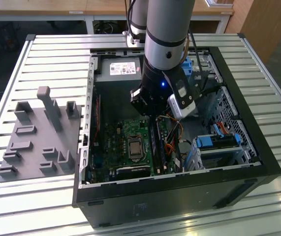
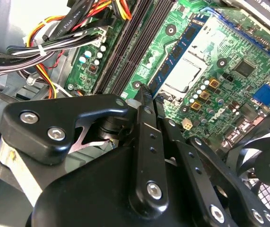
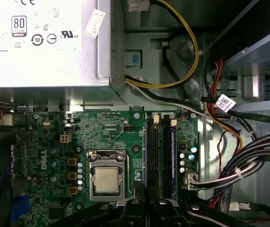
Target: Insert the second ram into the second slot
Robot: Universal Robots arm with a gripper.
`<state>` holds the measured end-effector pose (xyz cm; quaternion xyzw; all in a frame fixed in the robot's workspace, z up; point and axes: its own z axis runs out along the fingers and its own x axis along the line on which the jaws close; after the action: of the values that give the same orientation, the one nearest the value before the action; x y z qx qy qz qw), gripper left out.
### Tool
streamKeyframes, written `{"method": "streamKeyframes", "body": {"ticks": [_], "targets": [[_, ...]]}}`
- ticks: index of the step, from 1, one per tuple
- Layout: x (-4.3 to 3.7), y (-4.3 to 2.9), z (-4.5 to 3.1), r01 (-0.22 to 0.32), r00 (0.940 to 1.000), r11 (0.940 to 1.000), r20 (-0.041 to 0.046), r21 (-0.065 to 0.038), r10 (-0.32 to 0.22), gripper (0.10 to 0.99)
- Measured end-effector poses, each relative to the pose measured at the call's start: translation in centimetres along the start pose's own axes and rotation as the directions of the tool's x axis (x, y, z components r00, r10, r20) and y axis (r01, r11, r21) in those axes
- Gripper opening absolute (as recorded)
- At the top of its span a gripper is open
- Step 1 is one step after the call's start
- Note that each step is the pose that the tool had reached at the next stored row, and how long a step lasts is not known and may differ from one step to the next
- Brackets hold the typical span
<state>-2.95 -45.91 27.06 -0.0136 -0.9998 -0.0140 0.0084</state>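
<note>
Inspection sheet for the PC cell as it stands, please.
Surface: slatted metal table carrying the open PC case.
Job's things: second ram, dark blue, lies along the memory slots beside the CPU socket; cannot tell if seated.
Clutter: grey fixture block, exterior view's left.
Grippers: gripper low over the motherboard, at the ram's end.
Cables: bundled wires beside the board.
Surroundings: wooden tabletops behind.

Bright even light, soft shadows, sharp

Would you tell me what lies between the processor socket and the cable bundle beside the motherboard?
In the first wrist view, the memory slots and a few capacitors lie between the processor socket and the cable bundle.
</note>
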Motion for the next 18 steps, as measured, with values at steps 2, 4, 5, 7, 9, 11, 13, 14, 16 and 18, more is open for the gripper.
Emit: {"method": "streamKeyframes", "body": {"ticks": [2, 4, 5, 7, 9, 11, 13, 14, 16, 18], "targets": [[0.0, 0.0, 0.06, 0.001, 1.0, 1.0, 0.0, 0.0, -0.001, 0.137], [0.0, -0.01, 0.13, 0.003, 1.0, 1.0, -0.0001, 0.0, -0.003, 0.137], [0.01, -0.01, 0.17, 0.006, 1.0, 1.0, -0.0001, 0.0, -0.006, 0.137], [0.03, -0.01, 0.2, 0.01, 1.0, 1.0, -0.0004, 0.0, -0.01, 0.137], [0.02, -0.01, 0.34, 0.01, 1.0, 1.0, -0.0004, 0.0, -0.01, 0.137], [0.06, -0.02, 0.56, 0.01, 1.0, 1.0, -0.0005, 0.0, -0.01, 0.137], [0.1, -0.02, 0.74, 0.01, 1.0, 1.0, -0.0005, 0.001, -0.01, 0.137], [0.1, -0.02, 0.82, 0.01, 1.0, 1.0, -0.0004, 0.001, -0.01, 0.137], [0.1, -0.03, 0.93, 0.01, 0.9999, 0.9999, -0.0004, 0.001, -0.01, 0.137], [0.11, -0.03, 1.08, 0.01, 1.0, 0.9999, -0.0004, 0.001, -0.01, 0.137]]}}
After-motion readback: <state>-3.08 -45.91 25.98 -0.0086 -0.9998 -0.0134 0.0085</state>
